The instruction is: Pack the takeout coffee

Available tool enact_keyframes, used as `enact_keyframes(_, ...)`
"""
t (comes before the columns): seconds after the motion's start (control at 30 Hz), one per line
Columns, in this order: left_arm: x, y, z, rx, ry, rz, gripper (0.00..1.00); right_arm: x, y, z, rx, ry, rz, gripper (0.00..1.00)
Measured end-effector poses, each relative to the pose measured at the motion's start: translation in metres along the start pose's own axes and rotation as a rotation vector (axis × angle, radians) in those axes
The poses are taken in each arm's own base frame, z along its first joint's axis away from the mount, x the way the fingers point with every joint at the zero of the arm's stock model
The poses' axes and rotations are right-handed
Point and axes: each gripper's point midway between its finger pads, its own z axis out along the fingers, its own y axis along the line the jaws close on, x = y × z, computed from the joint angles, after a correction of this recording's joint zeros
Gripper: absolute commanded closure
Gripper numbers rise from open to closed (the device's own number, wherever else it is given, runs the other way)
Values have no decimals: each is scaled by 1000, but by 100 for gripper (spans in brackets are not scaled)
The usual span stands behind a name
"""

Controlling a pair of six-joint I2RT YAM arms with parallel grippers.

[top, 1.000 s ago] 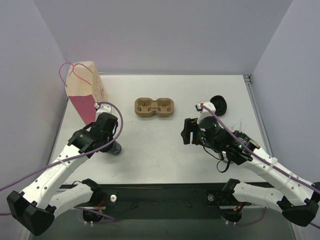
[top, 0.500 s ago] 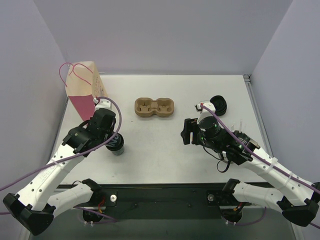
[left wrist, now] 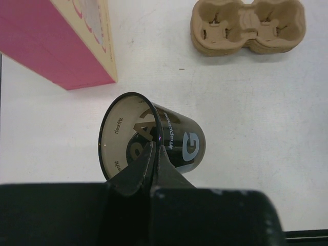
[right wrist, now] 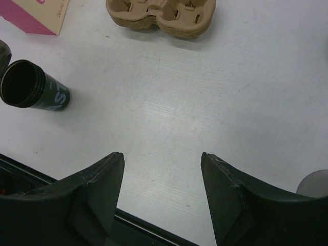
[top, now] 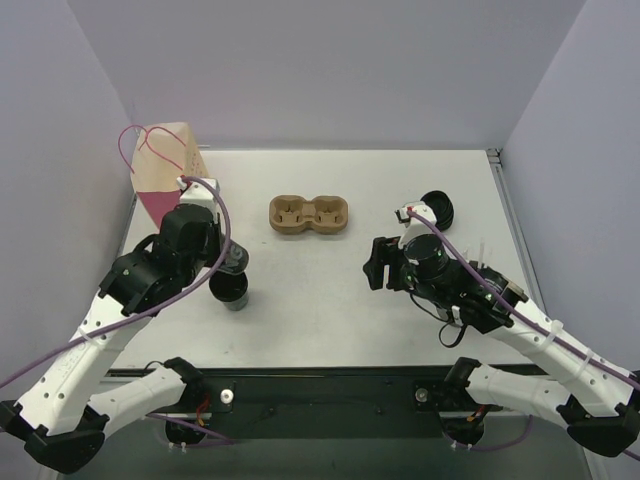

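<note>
1. Our left end effector (left wrist: 152, 154) is squeezed shut on the rim of the black cup (left wrist: 177, 136). One finger is inside the cup and one is outside.
2. The black cup has an open mouth and pale letters on its side. It is to the left of the brown tray (top: 310, 215), on the side nearer the arm bases. It is well apart from the tray and not in a well.
3. We cannot tell if the bottom of the cup touches the white surface (top: 320, 310).
4. Our right end effector (right wrist: 161, 189) is open wide, and we see only bare surface between its fingers. It hangs to the right of the tray, also on the side nearer the arm bases.
5. The pink bag (top: 165, 185) stands to the left of the tray, well apart from it.
6. The stack of black lids (top: 437, 210) sits to the right of the tray, well apart from it.
</note>
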Motion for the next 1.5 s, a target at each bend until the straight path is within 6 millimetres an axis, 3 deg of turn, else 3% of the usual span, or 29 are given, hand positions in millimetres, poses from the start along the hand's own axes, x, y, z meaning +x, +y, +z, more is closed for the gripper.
enact_keyframes(0.2,-18,-30,-2,96,-55,54,100,-6,-1,-9,-15,-32,15,38)
enact_keyframes(0.43,-5,-105,10,169,-76,263,100,-21,-17,-32,10,-135,56,37)
enact_keyframes(0.57,15,-143,19,168,-84,372,100,-27,-28,-43,36,-189,83,37)
enact_keyframes(0.8,64,-180,35,137,-88,536,100,-30,-51,-59,99,-269,121,37)
enact_keyframes(1.1,120,-212,58,52,-83,719,100,-34,-61,-67,128,-312,140,37)
enact_keyframes(1.33,153,-225,61,35,-75,786,100,-30,-61,-64,135,-299,133,37)
enact_keyframes(1.37,155,-226,61,37,-74,784,96,-30,-61,-64,136,-297,132,37)
enact_keyframes(1.43,158,-228,60,41,-73,773,79,-30,-61,-62,138,-292,129,37)
enact_keyframes(1.47,159,-228,60,41,-72,770,66,-29,-61,-62,139,-290,127,37)
enact_keyframes(1.5,159,-228,59,41,-70,764,61,-29,-60,-61,140,-288,126,37)
